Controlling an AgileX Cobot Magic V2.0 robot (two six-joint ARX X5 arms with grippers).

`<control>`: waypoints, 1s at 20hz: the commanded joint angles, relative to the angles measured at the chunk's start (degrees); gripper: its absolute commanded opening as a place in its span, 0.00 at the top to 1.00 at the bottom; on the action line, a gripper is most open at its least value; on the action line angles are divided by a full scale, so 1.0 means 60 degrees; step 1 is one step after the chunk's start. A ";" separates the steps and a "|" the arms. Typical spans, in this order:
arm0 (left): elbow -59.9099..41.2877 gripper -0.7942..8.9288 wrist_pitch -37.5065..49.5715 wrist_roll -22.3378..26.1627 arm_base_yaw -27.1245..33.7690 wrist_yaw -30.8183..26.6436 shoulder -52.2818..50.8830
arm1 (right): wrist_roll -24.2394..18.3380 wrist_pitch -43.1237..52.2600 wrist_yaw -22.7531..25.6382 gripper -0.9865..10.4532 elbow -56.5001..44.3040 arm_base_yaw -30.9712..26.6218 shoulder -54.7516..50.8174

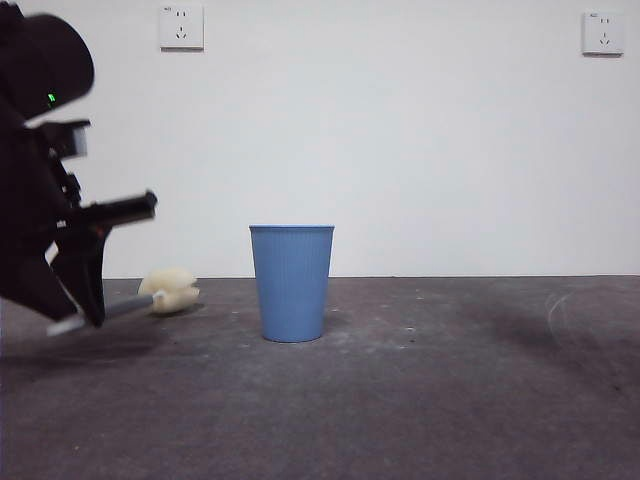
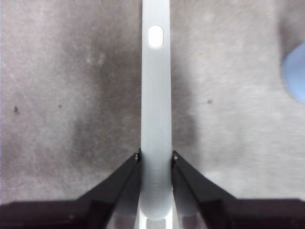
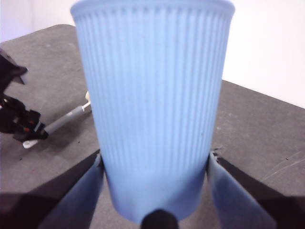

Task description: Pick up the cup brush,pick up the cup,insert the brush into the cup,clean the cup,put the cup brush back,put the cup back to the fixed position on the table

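Note:
My left gripper point(image 1: 92, 316) point(image 2: 156, 157) is shut on the grey handle of the cup brush point(image 2: 156, 105), low over the table at the far left. The brush's cream sponge head point(image 1: 170, 290) lies by the table's surface. A blue ribbed cup point(image 1: 291, 282) stands upright mid-table, right of the brush, untouched. My right gripper point(image 3: 155, 160) is shut on another blue cup point(image 3: 152, 95), upright between its jaws. That arm is out of the front view. The right wrist view also shows the left gripper point(image 3: 19, 119) and the brush handle point(image 3: 64, 121) beyond its cup.
The dark grey table point(image 1: 450, 400) runs to a white wall with two sockets point(image 1: 181, 27). A blue cup edge point(image 2: 295, 71) shows at the side of the left wrist view. A soft shadow lies on the table's right part.

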 commanded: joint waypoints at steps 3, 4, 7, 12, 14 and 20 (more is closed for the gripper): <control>-0.0036 0.93 0.0230 -0.0015 -0.0080 -0.0306 0.0933 | 0.0106 0.0153 0.0040 0.93 0.0025 0.0025 -0.0004; -0.0036 0.93 0.0237 -0.0015 -0.0095 -0.0306 0.1053 | 0.0106 0.0149 0.0036 0.92 0.0025 0.0025 0.0000; -0.0036 0.91 0.0211 0.0015 -0.0204 -0.0306 0.1198 | 0.0106 0.0131 0.0036 0.92 0.0025 0.0025 0.0062; -0.0036 0.51 -0.0182 0.0018 -0.0248 -0.0226 0.1002 | 0.0095 0.0113 0.0033 0.92 0.0025 0.0025 0.0182; -0.0036 0.50 -0.0408 0.0069 -0.0248 -0.0229 0.0754 | 0.0062 0.0149 0.0036 0.92 0.0025 0.0025 0.0189; -0.0036 0.50 -0.0845 0.0222 -0.0248 -0.0011 -0.0550 | -0.0237 0.0277 0.0463 0.93 0.0015 0.0025 0.0251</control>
